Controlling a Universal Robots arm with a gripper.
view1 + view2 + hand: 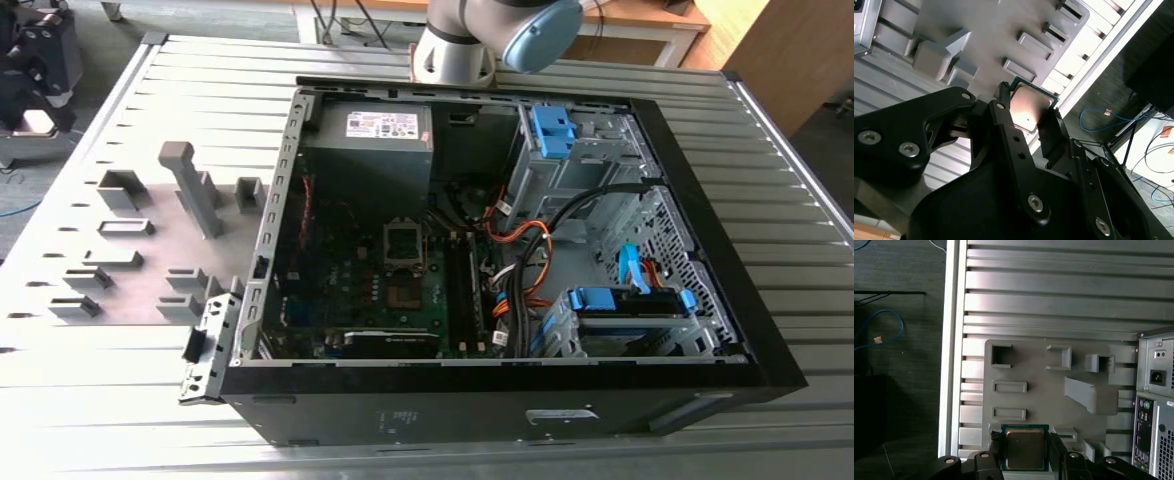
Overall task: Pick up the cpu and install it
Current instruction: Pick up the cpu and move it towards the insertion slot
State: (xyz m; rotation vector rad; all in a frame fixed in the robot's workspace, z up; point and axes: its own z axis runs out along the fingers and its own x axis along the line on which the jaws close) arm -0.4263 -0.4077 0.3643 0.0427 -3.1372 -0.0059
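The open black computer case lay on its side on the ribbed aluminium bench, holding a green motherboard, a grey power-supply box toward the upper middle of the exterior view, orange and black cables, and metal drive cages with blue plastic clips. The dark, metal-framed socket sat near the middle of the motherboard. At the exterior view's left, just beside the case, a flat grey plastic holder plate carried upright U-shaped and rectangular blocks. The arm rose beyond the case at the upper middle. In both wrist views the cpu, a thin square with a dull silvery top and a green rim, sat above the holder plate, clamped on two opposite edges by the black fingers of the gripper. The first wrist view also showed the case's rear panel with its power inlet and ports, and a blue cable on the dark floor.
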